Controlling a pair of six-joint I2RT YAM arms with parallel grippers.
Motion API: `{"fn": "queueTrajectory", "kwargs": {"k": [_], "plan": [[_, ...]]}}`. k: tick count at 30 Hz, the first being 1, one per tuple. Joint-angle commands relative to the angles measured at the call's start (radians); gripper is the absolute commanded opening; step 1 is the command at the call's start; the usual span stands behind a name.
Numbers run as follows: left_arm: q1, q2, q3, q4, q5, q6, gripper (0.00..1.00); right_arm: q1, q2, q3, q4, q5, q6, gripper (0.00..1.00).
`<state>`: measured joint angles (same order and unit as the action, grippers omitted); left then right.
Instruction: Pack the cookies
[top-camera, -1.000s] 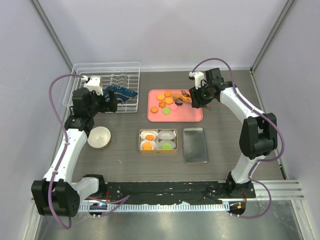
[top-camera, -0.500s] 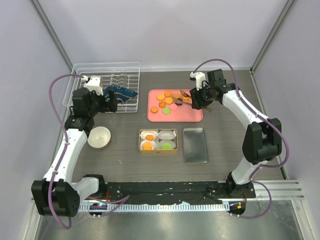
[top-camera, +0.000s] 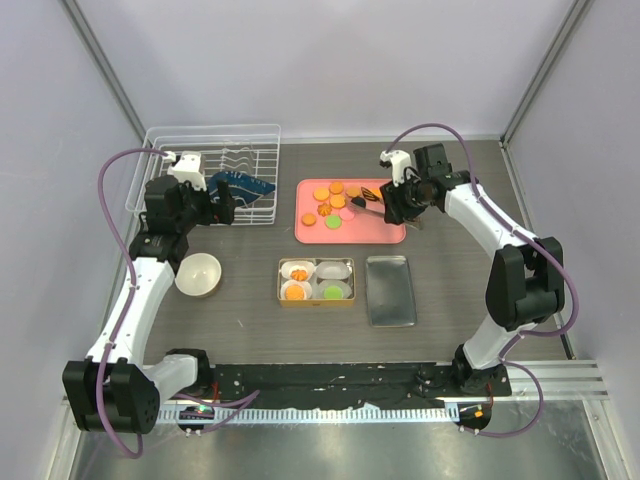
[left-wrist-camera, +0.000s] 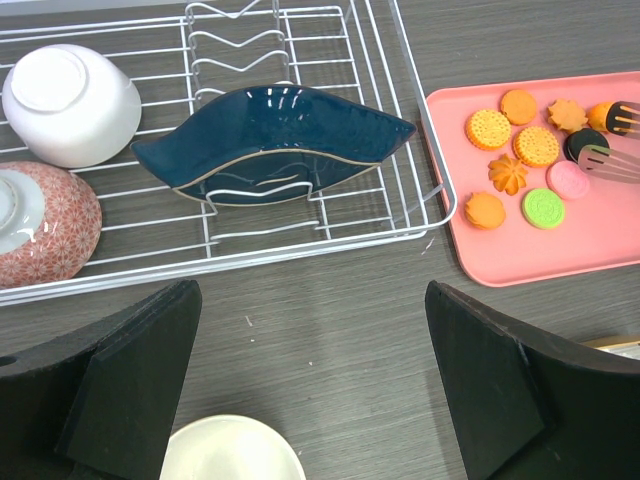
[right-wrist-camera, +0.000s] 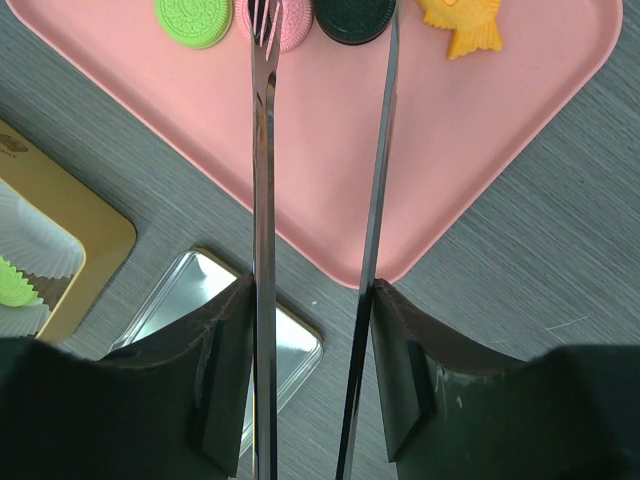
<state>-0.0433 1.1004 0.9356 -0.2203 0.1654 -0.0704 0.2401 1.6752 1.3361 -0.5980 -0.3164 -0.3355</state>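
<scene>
The cookies (top-camera: 335, 200) lie on a pink tray (top-camera: 350, 228); most are orange. My right gripper (top-camera: 395, 203) holds metal tongs (top-camera: 362, 202). In the right wrist view the gripper (right-wrist-camera: 312, 370) holds the tongs (right-wrist-camera: 262, 200) with their arms apart over the tray (right-wrist-camera: 330, 140). The tips reach the pale pink cookie (right-wrist-camera: 290, 25) and the black cookie (right-wrist-camera: 354, 18); the black one lies between them. A green cookie (right-wrist-camera: 194, 20) lies to the left. My left gripper (left-wrist-camera: 310, 390) is open and empty above bare table.
A gold tin (top-camera: 283, 282) with white paper cups holds orange cookies (top-camera: 295, 291) and a green one (top-camera: 332, 292). Its lid (top-camera: 390, 290) lies to the right. A wire dish rack (top-camera: 215, 140) with a blue dish (left-wrist-camera: 270, 140) stands back left. A cream bowl (top-camera: 198, 274) sits near it.
My right gripper has shifted slightly, and the tongs' tips have moved a little toward the pink and black cookies. The left arm has not moved.
</scene>
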Motion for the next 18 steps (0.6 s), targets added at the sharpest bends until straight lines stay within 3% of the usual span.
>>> {"fn": "queueTrajectory", "kwargs": {"k": [1,18], "plan": [[0.006,-0.004,0.008,0.042,0.002,0.004,1.0,0.002,-0.032,-0.005,0.049,-0.004,-0.007,0.51],[0.005,0.0,0.011,0.045,0.003,0.003,1.0,0.001,-0.006,-0.017,0.053,0.036,-0.022,0.48]]}}
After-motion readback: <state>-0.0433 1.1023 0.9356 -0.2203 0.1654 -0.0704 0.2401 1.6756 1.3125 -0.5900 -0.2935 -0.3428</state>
